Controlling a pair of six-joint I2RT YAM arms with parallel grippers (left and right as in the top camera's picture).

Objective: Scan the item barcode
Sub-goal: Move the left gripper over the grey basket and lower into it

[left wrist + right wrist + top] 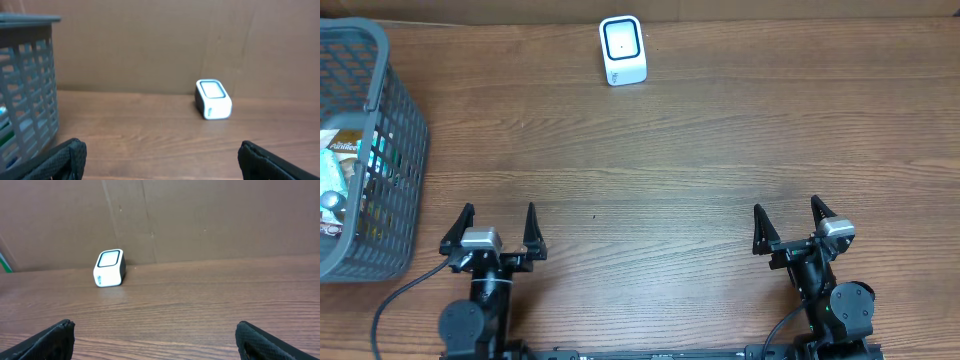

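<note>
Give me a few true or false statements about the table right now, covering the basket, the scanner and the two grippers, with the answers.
1. The left gripper and the right gripper are both open and empty. True.
2. The scanner lies inside the basket. False: it stands on the bare table near the far edge, well apart from the basket.
3. The basket holds items. True.
4. The right gripper is touching the scanner. False: it hovers at the near edge, far from it.
5. The basket sits on the robot's left side. True.

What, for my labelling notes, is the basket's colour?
The basket is grey, clearest in the overhead view.
</note>
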